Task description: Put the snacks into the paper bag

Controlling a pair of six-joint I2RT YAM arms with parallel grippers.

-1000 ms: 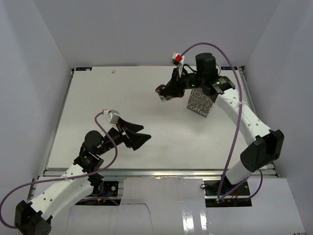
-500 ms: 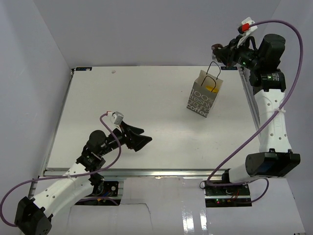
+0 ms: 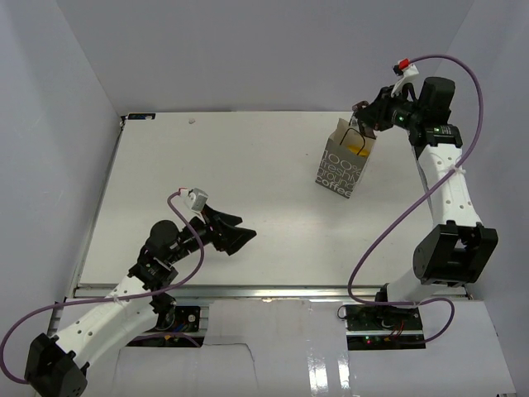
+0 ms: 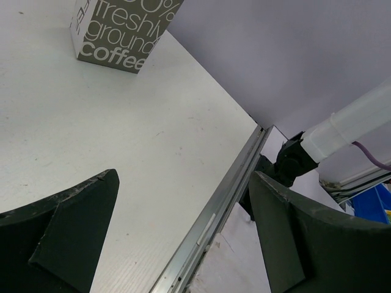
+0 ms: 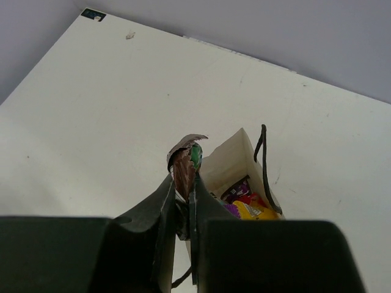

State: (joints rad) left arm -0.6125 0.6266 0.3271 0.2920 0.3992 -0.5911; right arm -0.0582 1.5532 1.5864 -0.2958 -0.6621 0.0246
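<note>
The snacks (image 5: 247, 204) lie mostly inside the paper bag (image 3: 339, 169), with purple, red and yellow wrappers showing through its open mouth. One dark brown packet (image 5: 185, 160) stands upright in the right gripper (image 5: 183, 183), whose fingers are pinched narrow on it. It is just above the bag's rim, probably lined up so it drops straight in on release. The left gripper (image 3: 246, 227) hangs well apart from the bag with its jaws spread wide and empty, likely parked out of the way.
</note>
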